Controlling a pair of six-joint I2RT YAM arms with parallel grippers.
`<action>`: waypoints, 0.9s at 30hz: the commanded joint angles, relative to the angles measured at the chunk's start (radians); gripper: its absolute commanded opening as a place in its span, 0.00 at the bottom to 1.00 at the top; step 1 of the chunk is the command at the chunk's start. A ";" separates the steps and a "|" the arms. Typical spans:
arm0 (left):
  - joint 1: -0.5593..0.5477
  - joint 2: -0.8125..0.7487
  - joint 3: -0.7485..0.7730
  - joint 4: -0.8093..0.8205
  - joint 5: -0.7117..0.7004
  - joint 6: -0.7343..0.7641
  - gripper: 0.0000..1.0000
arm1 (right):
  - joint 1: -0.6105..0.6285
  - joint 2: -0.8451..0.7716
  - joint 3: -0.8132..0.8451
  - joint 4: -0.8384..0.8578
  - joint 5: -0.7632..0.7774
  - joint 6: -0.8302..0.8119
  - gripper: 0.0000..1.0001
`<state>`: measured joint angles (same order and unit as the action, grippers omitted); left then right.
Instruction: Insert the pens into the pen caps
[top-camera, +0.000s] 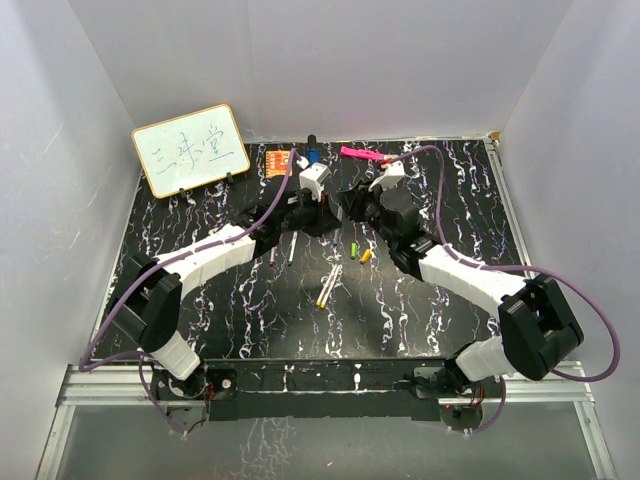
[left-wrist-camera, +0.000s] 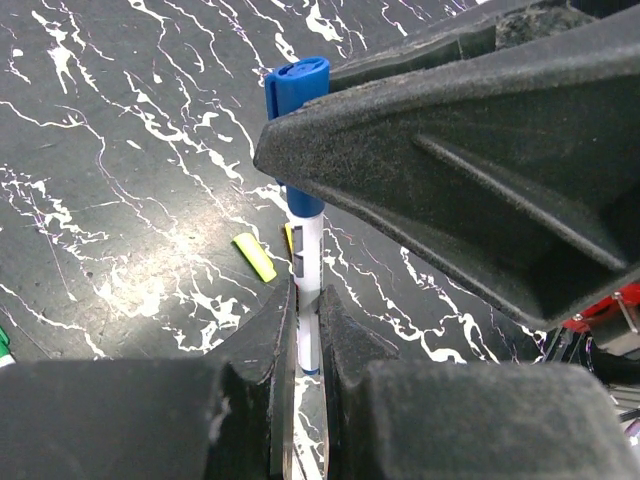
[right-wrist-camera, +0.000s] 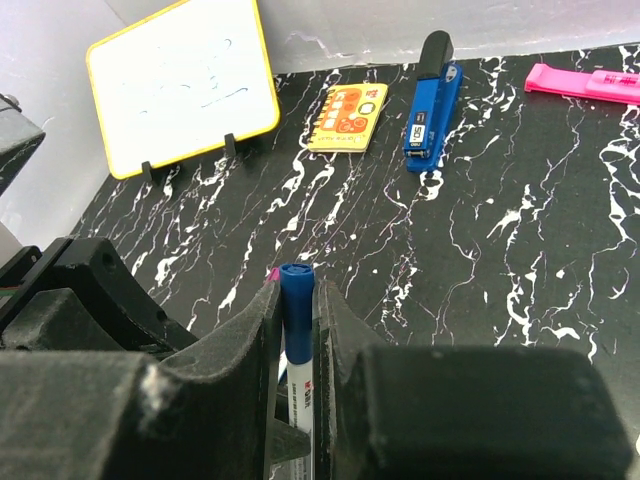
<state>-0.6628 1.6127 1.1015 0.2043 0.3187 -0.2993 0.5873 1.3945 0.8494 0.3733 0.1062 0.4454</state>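
My left gripper (left-wrist-camera: 308, 325) is shut on the white barrel of a pen (left-wrist-camera: 309, 250). My right gripper (right-wrist-camera: 297, 292) is shut on the blue pen cap (right-wrist-camera: 297, 300), which sits over that pen's end. The cap also shows in the left wrist view (left-wrist-camera: 297, 85). In the top view the two grippers meet above the table's middle, left (top-camera: 322, 212) and right (top-camera: 352, 205). Two loose pens (top-camera: 330, 287) lie in front of them and two more (top-camera: 282, 250) lie to the left. A green cap (top-camera: 353, 247) and a yellow cap (top-camera: 366, 257) lie on the table; the yellow one shows below the held pen (left-wrist-camera: 255, 257).
A whiteboard (top-camera: 190, 150) stands at the back left. An orange card (right-wrist-camera: 347, 118), a blue stapler (right-wrist-camera: 432, 100) and a pink bar (right-wrist-camera: 585, 82) lie along the back edge. White walls close three sides.
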 joint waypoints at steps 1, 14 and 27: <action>0.009 -0.061 0.056 0.209 -0.005 -0.032 0.00 | 0.064 0.030 -0.007 -0.085 -0.030 -0.030 0.00; 0.082 -0.111 0.006 0.342 -0.027 -0.095 0.00 | 0.086 0.039 -0.045 -0.114 -0.022 -0.016 0.00; 0.090 -0.107 -0.027 0.320 -0.011 -0.115 0.00 | 0.090 0.068 0.012 -0.119 0.030 -0.004 0.00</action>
<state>-0.6098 1.6100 1.0588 0.2943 0.3580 -0.3939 0.6289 1.4174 0.8490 0.4297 0.1936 0.4252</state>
